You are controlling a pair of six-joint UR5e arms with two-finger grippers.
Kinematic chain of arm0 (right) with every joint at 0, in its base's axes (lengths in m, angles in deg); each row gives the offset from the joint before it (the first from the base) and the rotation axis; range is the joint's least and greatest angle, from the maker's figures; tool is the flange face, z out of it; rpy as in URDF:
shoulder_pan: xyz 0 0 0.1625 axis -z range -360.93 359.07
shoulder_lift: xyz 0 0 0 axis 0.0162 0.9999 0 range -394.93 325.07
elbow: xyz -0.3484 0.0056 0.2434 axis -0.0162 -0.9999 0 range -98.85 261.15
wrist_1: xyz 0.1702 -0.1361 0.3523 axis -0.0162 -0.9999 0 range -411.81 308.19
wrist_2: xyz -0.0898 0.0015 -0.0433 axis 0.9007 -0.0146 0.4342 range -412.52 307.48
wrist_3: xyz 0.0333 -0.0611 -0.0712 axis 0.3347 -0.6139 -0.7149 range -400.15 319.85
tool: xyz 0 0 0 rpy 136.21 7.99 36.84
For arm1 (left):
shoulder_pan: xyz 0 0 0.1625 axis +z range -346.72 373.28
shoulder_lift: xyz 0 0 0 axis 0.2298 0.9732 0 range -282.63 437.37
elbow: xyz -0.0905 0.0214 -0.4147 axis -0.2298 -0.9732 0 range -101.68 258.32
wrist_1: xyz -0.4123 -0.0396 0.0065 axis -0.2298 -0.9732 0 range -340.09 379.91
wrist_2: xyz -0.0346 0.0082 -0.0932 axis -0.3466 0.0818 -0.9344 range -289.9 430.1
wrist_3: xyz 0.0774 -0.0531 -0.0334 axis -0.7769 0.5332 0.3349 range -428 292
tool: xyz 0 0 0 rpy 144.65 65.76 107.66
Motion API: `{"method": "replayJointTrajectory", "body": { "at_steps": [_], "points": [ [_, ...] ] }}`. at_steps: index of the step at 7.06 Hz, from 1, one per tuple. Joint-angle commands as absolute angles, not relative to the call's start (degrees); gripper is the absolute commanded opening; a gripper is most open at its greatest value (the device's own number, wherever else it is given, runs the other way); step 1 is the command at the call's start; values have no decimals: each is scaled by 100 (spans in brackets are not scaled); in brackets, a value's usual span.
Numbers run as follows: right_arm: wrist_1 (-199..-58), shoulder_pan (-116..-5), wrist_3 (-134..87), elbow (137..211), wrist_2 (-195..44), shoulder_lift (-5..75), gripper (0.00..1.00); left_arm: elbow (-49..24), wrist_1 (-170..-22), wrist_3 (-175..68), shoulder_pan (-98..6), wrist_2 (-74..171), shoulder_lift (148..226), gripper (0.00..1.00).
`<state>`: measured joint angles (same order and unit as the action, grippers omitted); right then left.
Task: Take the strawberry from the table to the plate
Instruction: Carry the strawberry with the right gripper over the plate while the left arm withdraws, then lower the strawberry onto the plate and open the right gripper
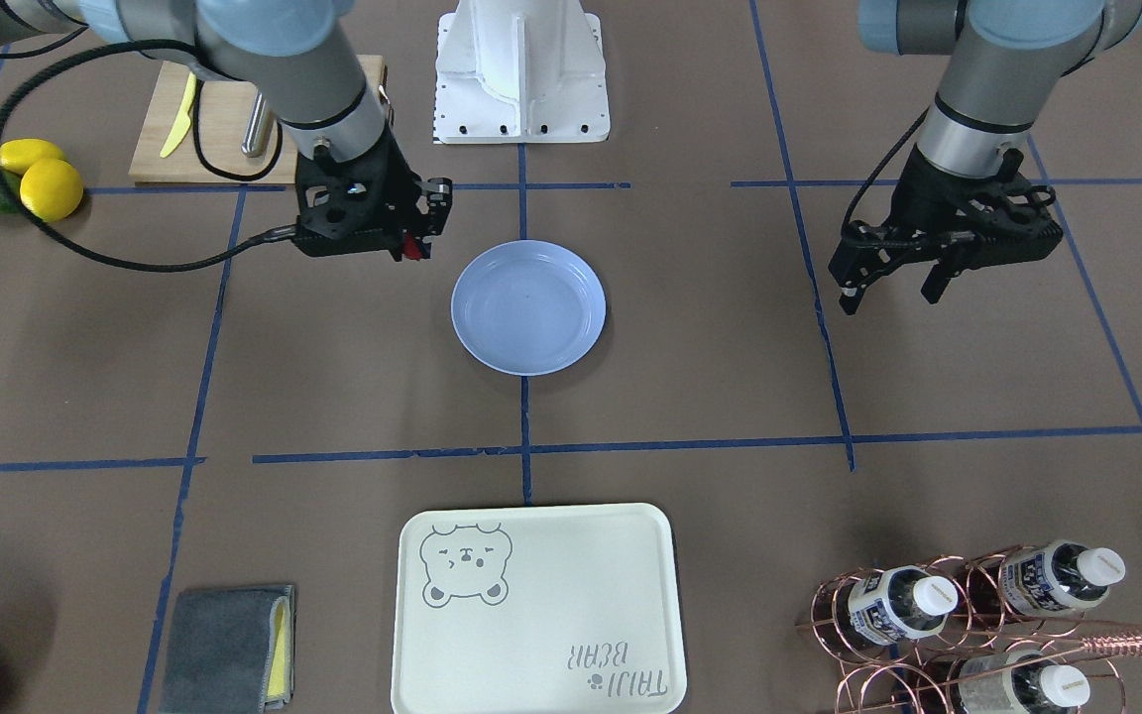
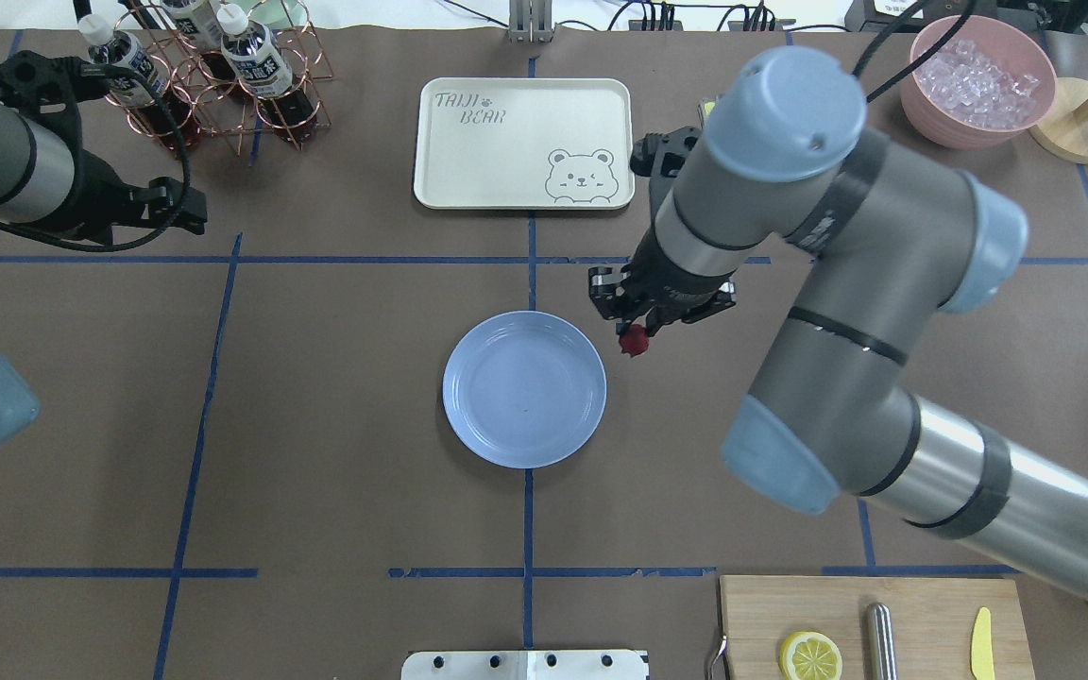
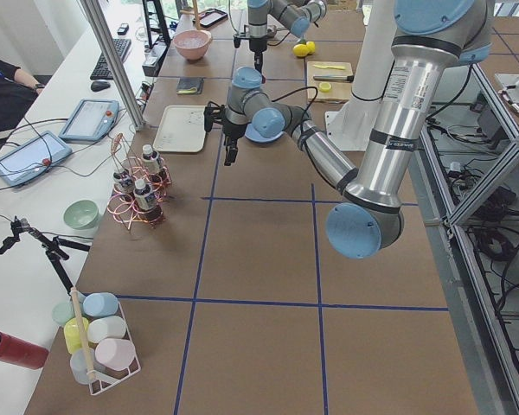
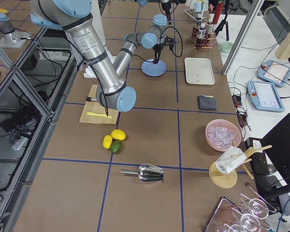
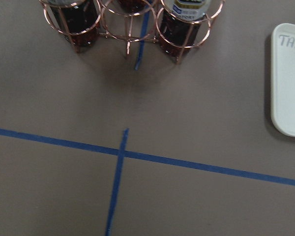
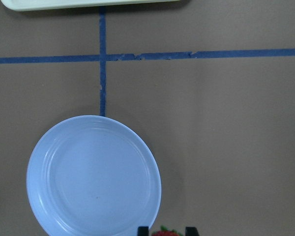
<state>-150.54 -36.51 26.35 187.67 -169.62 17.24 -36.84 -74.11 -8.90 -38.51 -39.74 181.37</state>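
Note:
The strawberry [image 2: 634,343], small and dark red, sits between the fingers of my right gripper [image 2: 636,332], which is shut on it. It hangs over the brown table [image 1: 710,337], just off the rim of the light blue plate [image 2: 524,389] on my right side. In the front-facing view the strawberry [image 1: 416,248] shows at the right gripper [image 1: 418,242], left of the plate [image 1: 528,307]. The right wrist view catches the strawberry's top [image 6: 164,232] at the bottom edge, beside the empty plate [image 6: 93,177]. My left gripper [image 1: 888,296] hovers open, far from the plate.
A cream bear-print tray [image 2: 523,142] lies beyond the plate. A copper rack of bottles [image 2: 213,85] stands near the left arm. A cutting board [image 2: 875,623] with a lemon half [image 2: 810,654] and a yellow knife lies near my base. Lemons [image 1: 36,178] and a grey cloth [image 1: 229,645] lie further off.

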Motion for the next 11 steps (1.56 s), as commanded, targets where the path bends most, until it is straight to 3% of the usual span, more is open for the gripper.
{"method": "replayJointTrajectory", "body": {
  "at_steps": [1,4,10,11],
  "points": [
    [-15016,-2943,3050,18032,-16216,1184,0,-3690,-7448,-1761,-4181,-4029,17758,100],
    [-13880,-2826,3173,16610,-16160,665,0,-3681,-7457,-2046,-4385,-4275,17660,100],
    [-13777,-2809,3192,16323,-16160,638,0,-3664,-7466,-2028,-4385,-4284,17668,100],
    [-13777,-2800,3287,16323,-16160,655,9,-3664,-7501,-2028,-4385,-4276,17668,100]
  ]
}}
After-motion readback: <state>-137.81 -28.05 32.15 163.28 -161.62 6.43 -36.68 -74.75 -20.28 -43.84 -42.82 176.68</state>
